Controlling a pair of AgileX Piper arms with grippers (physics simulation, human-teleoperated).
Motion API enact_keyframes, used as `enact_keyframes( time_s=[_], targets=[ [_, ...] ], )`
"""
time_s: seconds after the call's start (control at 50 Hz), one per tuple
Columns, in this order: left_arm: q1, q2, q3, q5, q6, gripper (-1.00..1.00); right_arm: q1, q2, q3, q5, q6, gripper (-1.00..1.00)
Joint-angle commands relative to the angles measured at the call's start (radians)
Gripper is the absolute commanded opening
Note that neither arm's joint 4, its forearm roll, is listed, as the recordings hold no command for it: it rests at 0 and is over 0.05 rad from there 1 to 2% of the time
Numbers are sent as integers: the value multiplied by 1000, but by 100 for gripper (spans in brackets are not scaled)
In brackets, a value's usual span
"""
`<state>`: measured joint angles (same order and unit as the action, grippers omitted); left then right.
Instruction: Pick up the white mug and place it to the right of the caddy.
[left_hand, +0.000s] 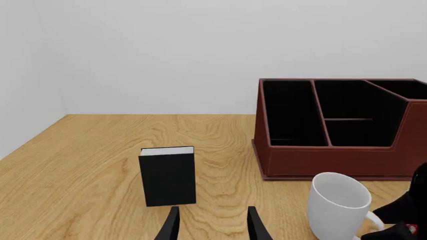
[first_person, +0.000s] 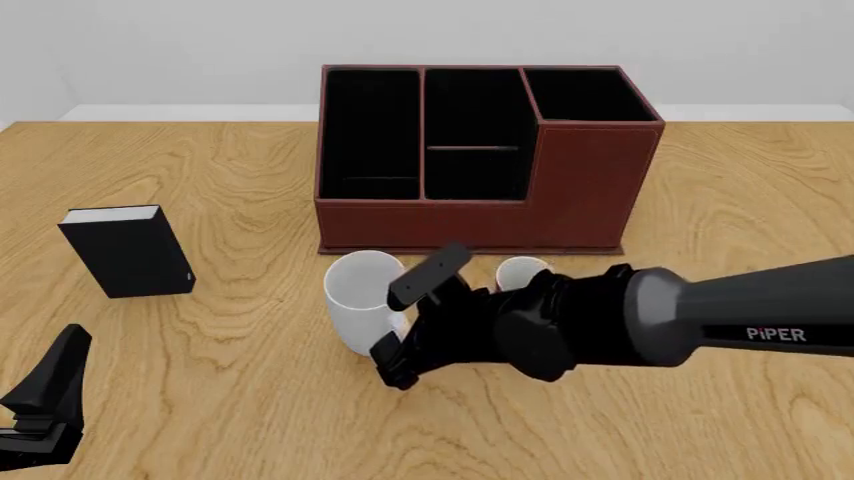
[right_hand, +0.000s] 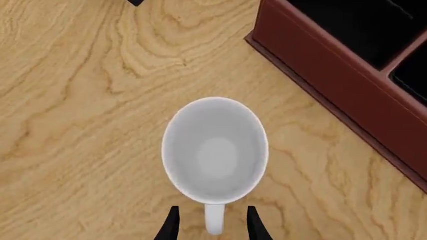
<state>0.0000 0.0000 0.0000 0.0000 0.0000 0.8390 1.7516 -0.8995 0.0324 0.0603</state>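
A: White mug (right_hand: 215, 152) upright on table (first_person: 240, 400), just in front of caddy (first_person: 587, 190), near its left end. Not lifted yet.

B: Right gripper (right_hand: 210, 225)?

A: Above mug, fingers apart, straddling handle (right_hand: 213, 220). No squeeze visible.

B: Left gripper (left_hand: 210, 225)?

A: Parked well left of caddy, fingers apart, holding nothing. Black book (left_hand: 167, 176) ahead of it.

B: Remaining?

A: Everything: grasp, lift, carry to caddy's right side, set down. Small mug (first_person: 521, 272) close beside, possible bump.
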Motion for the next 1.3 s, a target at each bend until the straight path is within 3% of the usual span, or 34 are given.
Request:
enact_keyframes(
  time_s=[0.02, 0.04, 0.38, 0.84, 1.3],
  targets=[
    [0, 0, 0, 0, 0, 100, -6, 3, 11, -14, 0, 100],
    [0, 0, 0, 0, 0, 100, -8, -2, 12, -12, -4, -100],
    [0, 0, 0, 0, 0, 100, -11, -37, 19, -3, -25, -100],
    [0, 0, 0, 0, 0, 100, -58, -231, 88, 26, -121, -100],
    [0, 0, 0, 0, 0, 100, -61, -341, 96, 76, -133, -100]
  ],
)
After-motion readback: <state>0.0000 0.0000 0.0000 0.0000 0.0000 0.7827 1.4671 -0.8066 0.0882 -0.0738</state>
